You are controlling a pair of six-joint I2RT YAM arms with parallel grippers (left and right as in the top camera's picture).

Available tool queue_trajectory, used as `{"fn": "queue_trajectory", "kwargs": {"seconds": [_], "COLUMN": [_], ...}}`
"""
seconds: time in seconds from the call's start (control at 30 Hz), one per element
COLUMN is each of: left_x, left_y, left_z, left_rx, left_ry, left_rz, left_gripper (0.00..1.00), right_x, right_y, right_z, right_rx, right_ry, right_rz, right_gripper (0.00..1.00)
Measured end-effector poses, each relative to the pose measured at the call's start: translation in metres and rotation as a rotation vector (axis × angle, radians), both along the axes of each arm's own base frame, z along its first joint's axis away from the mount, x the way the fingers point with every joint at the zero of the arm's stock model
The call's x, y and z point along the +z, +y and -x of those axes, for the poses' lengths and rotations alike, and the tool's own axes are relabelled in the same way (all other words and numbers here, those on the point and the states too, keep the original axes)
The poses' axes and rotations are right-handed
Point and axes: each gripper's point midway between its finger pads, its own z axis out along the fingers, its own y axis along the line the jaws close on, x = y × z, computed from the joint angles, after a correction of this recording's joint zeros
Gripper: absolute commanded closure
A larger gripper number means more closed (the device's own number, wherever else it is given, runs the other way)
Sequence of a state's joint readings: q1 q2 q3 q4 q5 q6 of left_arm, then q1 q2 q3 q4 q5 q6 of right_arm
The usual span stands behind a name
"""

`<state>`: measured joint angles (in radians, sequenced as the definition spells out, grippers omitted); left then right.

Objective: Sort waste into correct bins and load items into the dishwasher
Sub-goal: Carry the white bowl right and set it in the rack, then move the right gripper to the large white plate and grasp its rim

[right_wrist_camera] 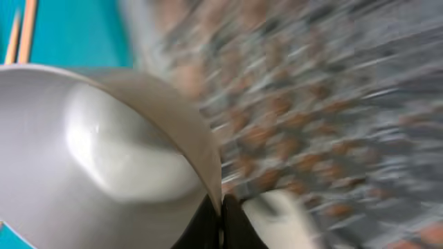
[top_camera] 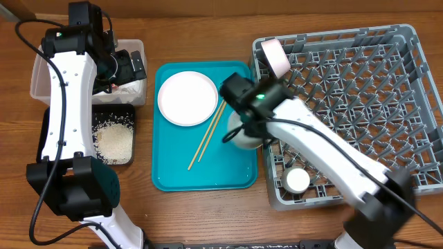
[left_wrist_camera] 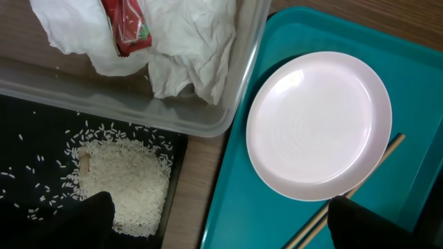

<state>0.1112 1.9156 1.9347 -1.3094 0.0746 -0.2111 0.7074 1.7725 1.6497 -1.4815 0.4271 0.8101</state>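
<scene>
Teal tray (top_camera: 173, 173) mid-table: plate (top_camera: 187, 97) flat at its upper left, two chopsticks (top_camera: 208, 135) lying side by side diagonally below it, one tip tucked at the plate's edge. The bowl (top_camera: 239, 140) is at the tray's right edge, just beside the rack wall; it's held up off the tray by the right gripper.

Right gripper (right_wrist_camera: 221, 214): fingers pinched together on the bowl rim, one inside, one outside. Right wrist view is blurred, with the rack only a smear behind the bowl.

Grey dish rack (top_camera: 360, 76) on the right: a pink cup lies tilted in its top-left corner, and the white cup (top_camera: 297, 180) sits in the bottom-left section. The other pegs I can see hold nothing, though the right arm hides part of that side.

Clear tub (left_wrist_camera: 138, 104) at far left: crumpled napkin (left_wrist_camera: 187, 48) and a red-and-white wrapper (left_wrist_camera: 128, 28) inside.

Black tray (left_wrist_camera: 34, 138) sits just below the tub, edges touching or nearly so. Rice (left_wrist_camera: 124, 180) is heaped in it, with stray grains scattered around the heap, all inside the tray.

Left gripper (left_wrist_camera: 228, 225): fingers spread wide, holding nothing, hanging over the seam where the tub, black tray and teal tray meet.
</scene>
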Motion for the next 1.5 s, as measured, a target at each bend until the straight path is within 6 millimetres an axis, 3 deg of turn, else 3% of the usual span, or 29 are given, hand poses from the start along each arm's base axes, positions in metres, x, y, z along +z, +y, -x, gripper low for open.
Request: {"fn": "queue_trajectory", "kwargs": {"seconds": [0.17, 0.4, 0.5, 0.7, 1.0, 1.5], "left_x": [0.0, 0.0, 0.0, 0.0, 0.0, 0.0], "left_y": [0.0, 0.0, 0.0, 0.0, 0.0, 0.0], "left_z": [0.0, 0.0, 0.0, 0.0, 0.0, 0.0], "left_rx": [0.0, 0.0, 0.0, 0.0, 0.0, 0.0], "left_ry": [0.0, 0.0, 0.0, 0.0, 0.0, 0.0], "left_rz": [0.0, 0.0, 0.0, 0.0, 0.0, 0.0], "left_gripper": [0.0, 0.0, 0.0, 0.0, 0.0, 0.0], "right_x": [0.059, 0.09, 0.086, 0.055, 0.021, 0.019], "right_y": [-0.053, -0.084, -0.084, -0.078, -0.074, -0.064], "right_z": [-0.006, -0.03, -0.041, -0.056, -0.063, -0.061], "right_rx": [-0.079, -0.078, -0.058, 0.013, 0.071, 0.095], "right_ry": [-0.234, -0.444, -0.487, -0.441, -0.378, -0.402], "right_rz": [0.201, 0.493, 0.594, 0.75, 0.841, 0.837], "right_gripper": [0.96, 0.96, 0.96, 0.96, 0.96, 0.96]}}
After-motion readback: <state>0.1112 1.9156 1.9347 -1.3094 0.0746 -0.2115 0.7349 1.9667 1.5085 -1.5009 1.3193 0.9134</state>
